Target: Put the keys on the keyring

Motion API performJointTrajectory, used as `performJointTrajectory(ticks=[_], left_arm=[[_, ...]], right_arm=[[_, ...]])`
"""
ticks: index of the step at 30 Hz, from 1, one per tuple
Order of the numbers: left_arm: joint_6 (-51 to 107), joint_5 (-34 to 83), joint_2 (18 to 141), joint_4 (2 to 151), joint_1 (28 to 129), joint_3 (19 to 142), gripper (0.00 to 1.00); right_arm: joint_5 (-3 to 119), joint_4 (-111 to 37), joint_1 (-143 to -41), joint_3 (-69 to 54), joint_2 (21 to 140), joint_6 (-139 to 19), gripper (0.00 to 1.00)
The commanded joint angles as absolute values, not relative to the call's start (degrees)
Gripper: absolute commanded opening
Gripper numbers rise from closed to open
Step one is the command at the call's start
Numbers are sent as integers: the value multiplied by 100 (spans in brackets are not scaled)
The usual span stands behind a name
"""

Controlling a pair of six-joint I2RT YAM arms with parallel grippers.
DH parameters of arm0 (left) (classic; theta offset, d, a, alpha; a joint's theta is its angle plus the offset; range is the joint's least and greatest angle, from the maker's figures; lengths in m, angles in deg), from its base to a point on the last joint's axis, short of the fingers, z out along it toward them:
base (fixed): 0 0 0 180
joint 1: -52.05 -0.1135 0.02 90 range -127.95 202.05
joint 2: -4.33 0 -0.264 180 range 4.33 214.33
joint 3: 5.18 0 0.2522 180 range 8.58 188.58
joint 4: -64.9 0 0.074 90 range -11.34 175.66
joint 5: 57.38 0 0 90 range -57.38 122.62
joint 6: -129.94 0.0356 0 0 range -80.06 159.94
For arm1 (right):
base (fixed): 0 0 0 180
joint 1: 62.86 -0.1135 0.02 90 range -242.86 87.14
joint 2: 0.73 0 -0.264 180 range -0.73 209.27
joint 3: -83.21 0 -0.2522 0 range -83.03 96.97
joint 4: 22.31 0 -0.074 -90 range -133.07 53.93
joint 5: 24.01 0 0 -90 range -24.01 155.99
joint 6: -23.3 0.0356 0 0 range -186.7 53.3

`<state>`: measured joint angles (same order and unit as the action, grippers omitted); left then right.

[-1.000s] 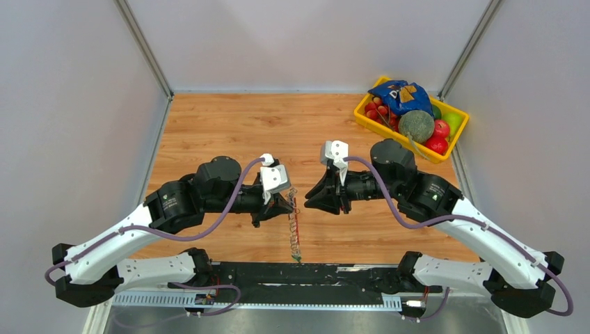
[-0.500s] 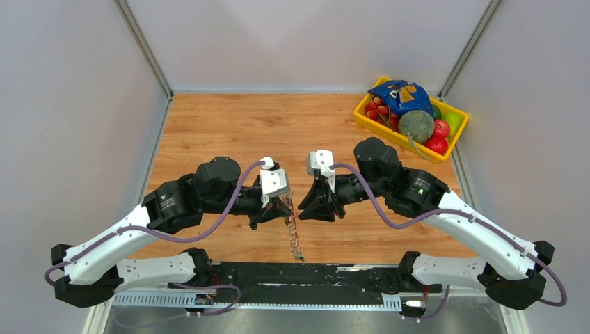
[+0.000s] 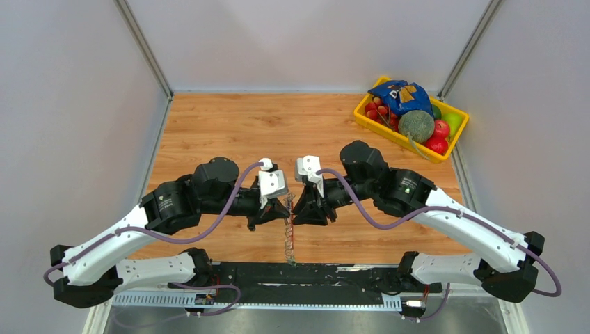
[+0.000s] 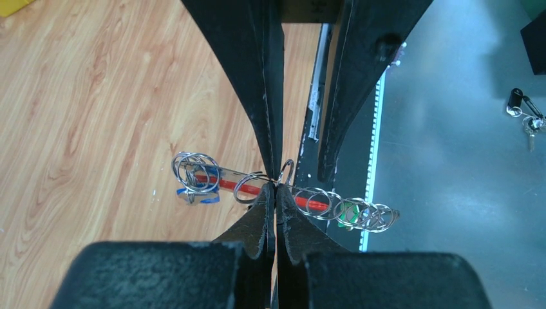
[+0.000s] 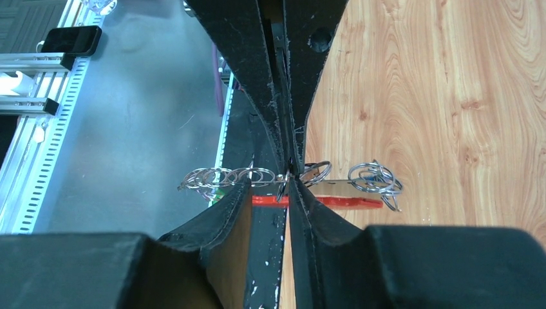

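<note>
Almost nose to nose over the keyring [image 4: 223, 185].
Left gripper [image 4: 275, 190] pinches one ring; right gripper [image 5: 269, 182] gapes slightly, so closing off-line could twist it free.

Both arms reach in from the sides with bent elbows and meet in the middle. The left tool [image 3: 284, 207] points to the right. The right tool [image 3: 296, 209] points to the left. They are tip to tip and almost touching. The left tool's two fingers [image 4: 261, 215] are pressed tight together, pinching the keyring [image 4: 226, 184]. The right tool's fingers [image 5: 235, 206] have a small gap between them.
</note>
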<state>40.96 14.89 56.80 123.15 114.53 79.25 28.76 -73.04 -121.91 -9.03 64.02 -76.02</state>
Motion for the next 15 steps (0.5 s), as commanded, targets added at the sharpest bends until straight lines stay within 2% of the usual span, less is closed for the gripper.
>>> performJointTrajectory(ticks=[1,6,12,13,15], left_arm=[[4195,1347,5549,11988,11446,8101,0],[4210,1353,5524,11983,11445,8092,0],[4214,1384,5484,11929,11445,8074,0],[4203,1382,5475,11919,11445,8074,0],[4193,1382,5447,11899,11446,8075,0]], right_arm=[[3082,-6979,-12292,-651,6470,-7637,31],[3083,-6923,-12314,-616,6497,-7589,30],[3099,-6890,-12360,-619,6553,-7544,22],[3098,-6889,-12366,-633,6566,-7545,18],[3131,-6883,-12397,-651,6601,-7539,1]])
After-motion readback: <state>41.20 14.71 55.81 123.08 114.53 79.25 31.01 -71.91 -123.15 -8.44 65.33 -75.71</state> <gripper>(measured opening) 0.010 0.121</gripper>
